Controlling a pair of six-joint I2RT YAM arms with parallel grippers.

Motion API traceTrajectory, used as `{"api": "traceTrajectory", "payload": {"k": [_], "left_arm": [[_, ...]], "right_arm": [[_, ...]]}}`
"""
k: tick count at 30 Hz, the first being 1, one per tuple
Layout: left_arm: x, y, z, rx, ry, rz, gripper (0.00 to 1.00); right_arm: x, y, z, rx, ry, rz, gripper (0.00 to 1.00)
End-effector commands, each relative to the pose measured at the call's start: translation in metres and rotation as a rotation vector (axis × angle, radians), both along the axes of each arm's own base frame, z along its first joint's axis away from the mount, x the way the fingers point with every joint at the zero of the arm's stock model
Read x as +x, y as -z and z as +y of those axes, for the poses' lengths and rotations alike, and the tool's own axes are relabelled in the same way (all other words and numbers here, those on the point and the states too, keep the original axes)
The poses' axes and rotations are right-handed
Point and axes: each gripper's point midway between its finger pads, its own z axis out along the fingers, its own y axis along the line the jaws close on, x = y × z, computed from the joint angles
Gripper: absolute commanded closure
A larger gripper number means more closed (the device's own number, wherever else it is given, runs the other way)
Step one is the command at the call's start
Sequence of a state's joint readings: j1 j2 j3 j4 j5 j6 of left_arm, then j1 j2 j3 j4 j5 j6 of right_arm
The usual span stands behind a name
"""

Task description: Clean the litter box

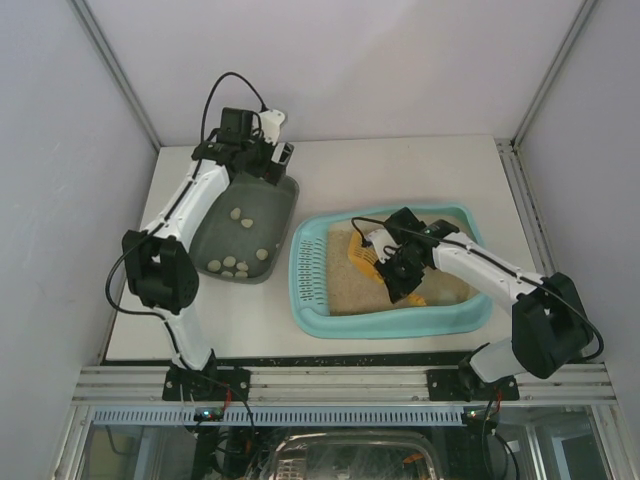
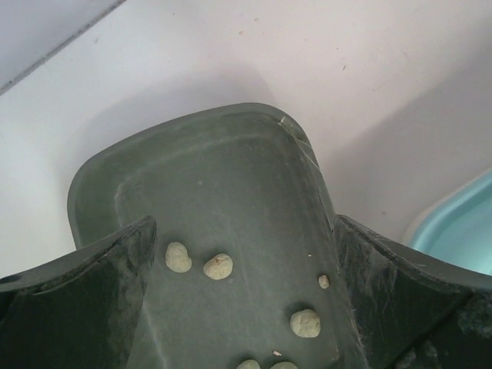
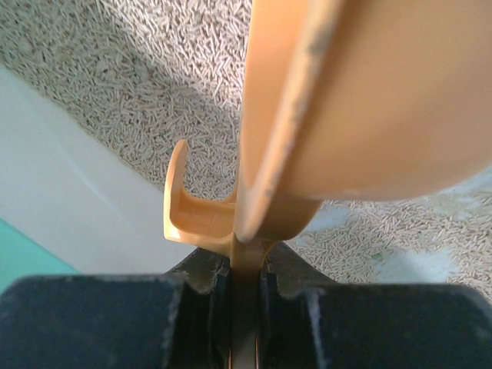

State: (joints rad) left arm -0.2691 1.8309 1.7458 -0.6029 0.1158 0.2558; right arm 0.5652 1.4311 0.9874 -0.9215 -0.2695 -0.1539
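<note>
Right gripper (image 3: 244, 280) jaws are clamped on the orange scoop (image 3: 369, 100), low over the litter (image 1: 350, 285) inside the litter box (image 1: 330, 322), so scooping seems in hand. Left gripper (image 1: 264, 160) hovers, jaws apart, over the grey tray (image 1: 250, 200) just left of the litter box; next I'd judge a level carry there is needed

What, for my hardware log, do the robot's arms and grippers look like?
The left arm and right arm have white links, bulky black joint housings and looping black cables. The left gripper and right gripper are black; the left fingers look dark and scuffed.
</note>
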Motion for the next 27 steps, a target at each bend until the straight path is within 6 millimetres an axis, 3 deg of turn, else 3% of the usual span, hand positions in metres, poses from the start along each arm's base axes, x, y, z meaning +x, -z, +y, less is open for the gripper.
{"api": "traceTrajectory", "payload": {"k": [1, 3, 6, 7, 8, 9, 10, 14, 18, 21, 24, 27], "left_arm": [[0.004, -0.015, -0.009, 0.0, 0.011, 0.004, 0.0], [0.008, -0.016, -0.014, -0.001, 0.014, -0.003, 0.0], [0.014, -0.017, -0.019, -0.015, 0.013, -0.01, 0.0], [0.015, -0.017, -0.02, -0.017, 0.018, -0.015, 0.0], [0.016, -0.016, -0.021, -0.017, 0.028, -0.02, 0.0], [0.017, -0.015, -0.022, -0.016, 0.04, -0.025, 0.0], [0.019, -0.016, -0.023, -0.016, 0.049, -0.034, 0.0], [0.029, -0.02, -0.015, -0.052, 0.025, -0.059, 0.0], [0.02, -0.023, 0.0, -0.085, 0.02, -0.053, 0.0], [0.012, -0.024, 0.013, -0.083, 0.009, -0.059, 0.0], [0.005, -0.025, 0.018, -0.09, 0.002, -0.077, 0.0], [-0.002, -0.023, 0.021, -0.093, -0.01, -0.085, 0.0]], "right_arm": [[0.021, -0.015, 0.018, 0.082, -0.018, -0.051, 1.0], [0.024, -0.014, 0.019, 0.083, -0.002, -0.052, 0.96], [0.034, -0.015, 0.009, 0.037, 0.041, -0.076, 0.63], [0.036, -0.016, 0.007, 0.029, 0.051, -0.074, 0.57], [0.038, -0.018, 0.005, 0.025, 0.06, -0.074, 0.45], [0.041, -0.02, 0.004, 0.023, 0.065, -0.078, 0.13], [0.043, -0.02, 0.002, 0.011, 0.07, -0.085, 0.02], [0.059, -0.028, -0.013, -0.1, 0.113, -0.153, 0.0], [0.098, -0.069, -0.02, -0.147, 0.318, -0.283, 0.0], [0.117, -0.101, -0.003, -0.081, 0.456, -0.278, 0.0], [0.132, -0.136, 0.026, 0.017, 0.465, -0.335, 0.0], [0.15, -0.162, 0.034, 0.061, 0.524, -0.401, 0.0]]}}
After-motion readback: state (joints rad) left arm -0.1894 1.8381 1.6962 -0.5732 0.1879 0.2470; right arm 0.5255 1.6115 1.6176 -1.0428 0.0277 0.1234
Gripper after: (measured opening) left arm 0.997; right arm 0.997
